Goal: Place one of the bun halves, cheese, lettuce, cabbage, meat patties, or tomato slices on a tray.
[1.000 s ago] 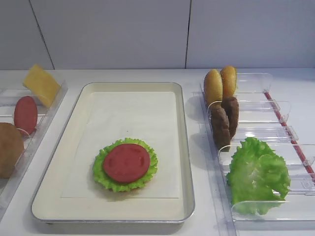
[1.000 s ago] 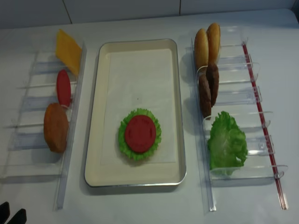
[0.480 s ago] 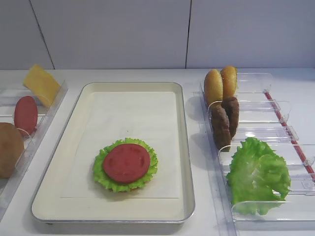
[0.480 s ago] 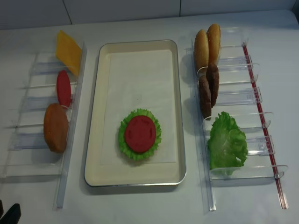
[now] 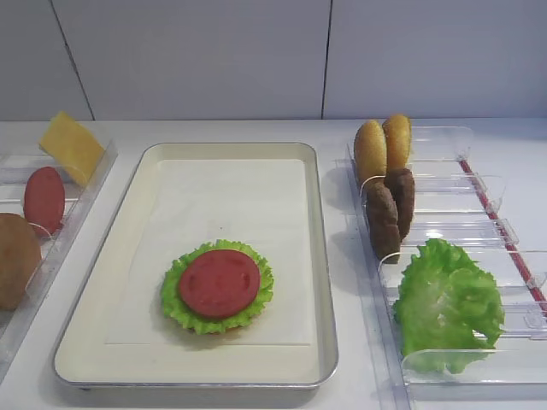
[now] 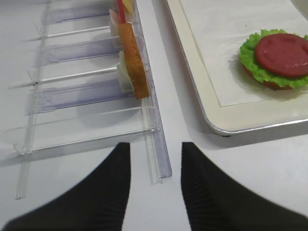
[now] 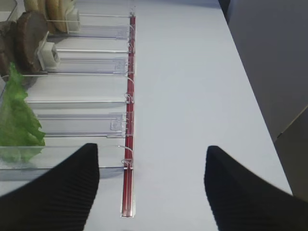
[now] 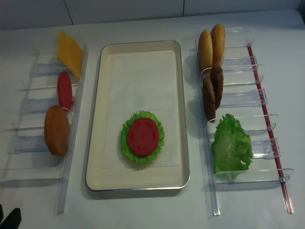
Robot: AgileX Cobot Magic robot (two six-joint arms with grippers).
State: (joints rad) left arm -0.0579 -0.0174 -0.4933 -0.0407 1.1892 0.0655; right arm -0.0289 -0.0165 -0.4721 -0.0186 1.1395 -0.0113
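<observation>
On the tray (image 5: 231, 196) lies a tomato slice (image 5: 219, 283) on a lettuce leaf (image 5: 175, 301) with a bun edge showing under it. The left rack holds the cheese (image 5: 73, 147), another tomato slice (image 5: 44, 200) and a bun half (image 5: 15, 260). Two bun halves (image 5: 382, 147), two meat patties (image 5: 390, 209) and loose lettuce (image 5: 446, 303) stand in the right rack. No cabbage is in view. My left gripper (image 6: 155, 149) is open over the near end of the left rack, holding nothing. My right gripper (image 7: 151, 149) is open beside the right rack's near end, holding nothing.
Clear plastic racks (image 8: 28, 114) (image 8: 248, 95) flank the tray, the right one with a red strip (image 7: 129, 159) along its outer side. A wall stands behind the table. Bare tabletop (image 7: 192, 96) lies right of the right rack.
The left gripper's fingertips have drawn back slightly toward the bottom-left corner of the overhead view. Nothing else has moved.
</observation>
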